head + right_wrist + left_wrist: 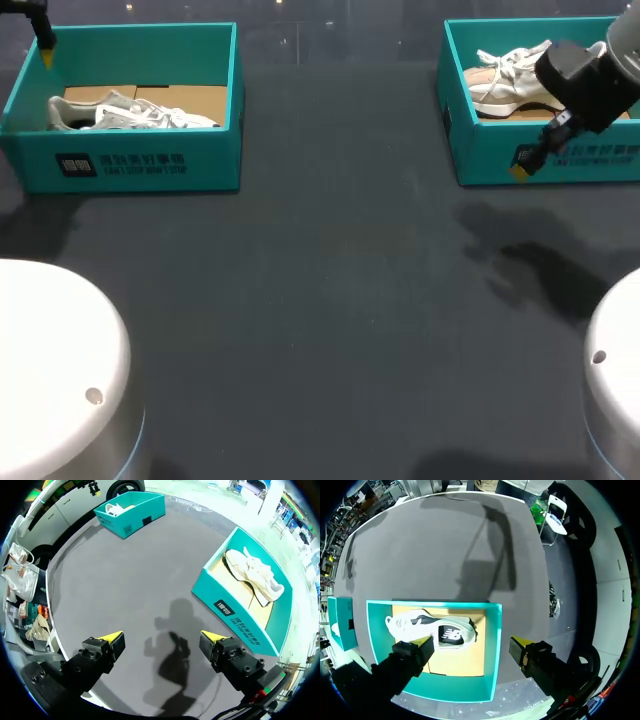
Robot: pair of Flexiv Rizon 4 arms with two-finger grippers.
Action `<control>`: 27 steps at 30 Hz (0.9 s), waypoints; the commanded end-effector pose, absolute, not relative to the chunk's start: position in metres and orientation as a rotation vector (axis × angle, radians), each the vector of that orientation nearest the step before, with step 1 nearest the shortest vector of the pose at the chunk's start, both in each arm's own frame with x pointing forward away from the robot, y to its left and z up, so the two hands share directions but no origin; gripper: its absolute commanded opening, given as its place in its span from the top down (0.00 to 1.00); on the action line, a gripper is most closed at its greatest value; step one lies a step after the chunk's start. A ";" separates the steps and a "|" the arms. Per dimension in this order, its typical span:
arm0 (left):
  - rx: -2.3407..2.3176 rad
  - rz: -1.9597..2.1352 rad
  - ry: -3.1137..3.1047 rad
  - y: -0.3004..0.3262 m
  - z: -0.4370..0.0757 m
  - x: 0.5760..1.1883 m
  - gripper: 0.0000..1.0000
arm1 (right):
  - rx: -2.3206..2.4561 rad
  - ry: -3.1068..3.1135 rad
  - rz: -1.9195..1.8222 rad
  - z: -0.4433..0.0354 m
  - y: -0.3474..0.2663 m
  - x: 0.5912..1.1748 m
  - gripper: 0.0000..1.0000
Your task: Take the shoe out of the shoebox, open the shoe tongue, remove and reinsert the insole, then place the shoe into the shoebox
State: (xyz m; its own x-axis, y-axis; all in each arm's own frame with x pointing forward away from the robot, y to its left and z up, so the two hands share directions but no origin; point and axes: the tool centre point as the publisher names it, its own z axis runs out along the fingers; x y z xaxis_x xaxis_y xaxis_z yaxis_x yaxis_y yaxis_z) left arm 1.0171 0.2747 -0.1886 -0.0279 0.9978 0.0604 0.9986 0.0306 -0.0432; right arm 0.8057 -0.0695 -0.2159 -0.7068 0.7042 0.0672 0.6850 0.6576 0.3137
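Spreading wide and dark between everything, the counter [330, 300] has its whole middle bare, so the open room lies between the two boxes and toward the near edge, where two white rounded bases [50, 370] sit at the corners. The left shoebox [120, 165], teal with a cardboard floor, stands at the far left; the right shoebox [480, 150], alike, stands at the far right and runs past the head view's edge. They are well apart.

Each box holds one shoe lying on its side. The left shoe [130, 112] rests low against the front wall, and the right shoe [505, 80] lies with its laces showing.

The left end effector [470, 642] hangs above the left shoebox with its fingers spread wide and nothing between them. One yellow tip is over the box floor just beside the shoe, and the other is outside the box's side wall, near the counter's edge. The head view shows only one yellow tip of it at the far corner, while its own wrist view shows the shoe's dark inside and the full rim of the box.

The right end effector [162, 637] hangs over bare counter just before the right shoebox's front wall – fingers wide, holding nothing. Its wrist view shows both boxes, the near one off to one side.
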 end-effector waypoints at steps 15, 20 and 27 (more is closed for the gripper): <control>-2.139 -0.022 -2.201 0.275 -0.188 1.016 0.00 | 1.647 2.678 0.114 -0.165 -0.106 0.921 0.00; -2.139 -0.022 -2.201 0.275 -0.188 1.016 0.00 | 1.874 2.563 0.034 -0.154 -0.122 0.942 0.00; -2.139 -0.022 -2.201 0.275 -0.188 1.016 0.00 | 1.874 2.563 0.034 -0.154 -0.122 0.942 0.00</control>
